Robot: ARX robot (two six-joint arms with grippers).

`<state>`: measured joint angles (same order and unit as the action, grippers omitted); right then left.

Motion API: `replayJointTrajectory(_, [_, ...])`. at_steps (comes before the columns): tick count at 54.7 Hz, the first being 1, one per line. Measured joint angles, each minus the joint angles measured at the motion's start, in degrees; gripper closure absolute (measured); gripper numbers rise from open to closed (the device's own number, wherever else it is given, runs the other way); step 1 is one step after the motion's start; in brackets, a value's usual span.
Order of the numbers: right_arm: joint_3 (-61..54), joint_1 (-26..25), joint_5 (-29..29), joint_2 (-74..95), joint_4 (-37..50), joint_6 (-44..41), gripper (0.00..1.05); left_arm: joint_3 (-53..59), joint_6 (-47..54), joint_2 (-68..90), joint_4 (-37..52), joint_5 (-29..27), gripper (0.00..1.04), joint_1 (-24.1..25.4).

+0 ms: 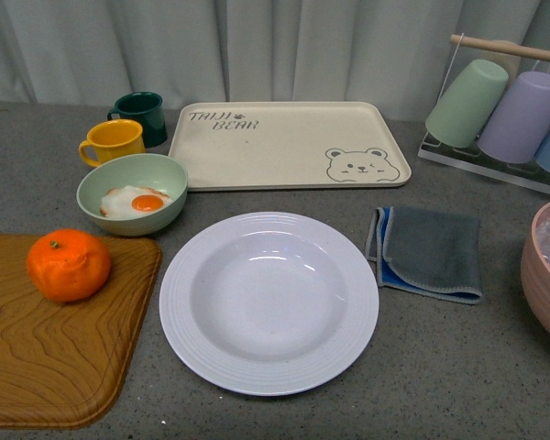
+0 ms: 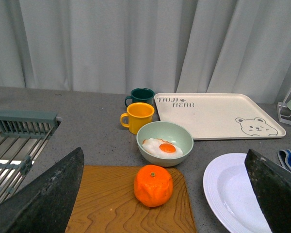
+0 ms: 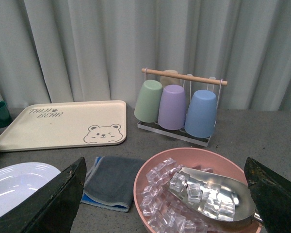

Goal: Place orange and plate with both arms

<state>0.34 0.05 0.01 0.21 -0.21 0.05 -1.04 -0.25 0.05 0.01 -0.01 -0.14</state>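
Observation:
The orange rests on a brown wooden board at the table's front left. Just right of the board, the white plate lies empty on the grey table. Neither arm shows in the front view. In the left wrist view, my left gripper stands open, raised and back from the orange, with the plate beside it. In the right wrist view, my right gripper stands open above a pink bowl of ice; the plate shows at the edge.
A pale green bowl with a fried egg, a yellow mug and a dark green mug stand behind the board. A cream bear tray lies at the back, a folded grey cloth right of the plate, a cup rack far right.

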Motion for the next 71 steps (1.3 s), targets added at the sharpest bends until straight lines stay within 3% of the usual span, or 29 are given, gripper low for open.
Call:
replayJointTrajectory(35, [0.0,0.0,0.0,0.0,0.0,0.0,0.09,0.0,0.0,0.0,0.0,-0.1,0.07,0.0])
replayJointTrajectory(36, [0.0,0.0,0.0,0.0,0.0,0.0,0.09,-0.7,-1.4,1.2,-2.3,-3.0,0.07,-1.0])
replayJointTrajectory(39, [0.0,0.0,0.0,0.0,0.0,0.0,0.09,-4.9,-6.5,11.3,-10.6,-14.4,0.07,-6.0])
replayJointTrajectory(41, [0.0,0.0,0.0,0.0,0.0,0.0,0.09,-5.4,-8.7,17.0,-9.2,-16.4,0.07,-7.7])
replayJointTrajectory(59, [0.0,0.0,0.0,0.0,0.0,0.0,0.09,-15.3,-12.2,65.3,21.3,-9.1,0.07,-9.6])
replayJointTrajectory(71, [0.0,0.0,0.0,0.0,0.0,0.0,0.09,-26.9,-10.3,91.0,22.5,-9.0,0.07,-8.3])
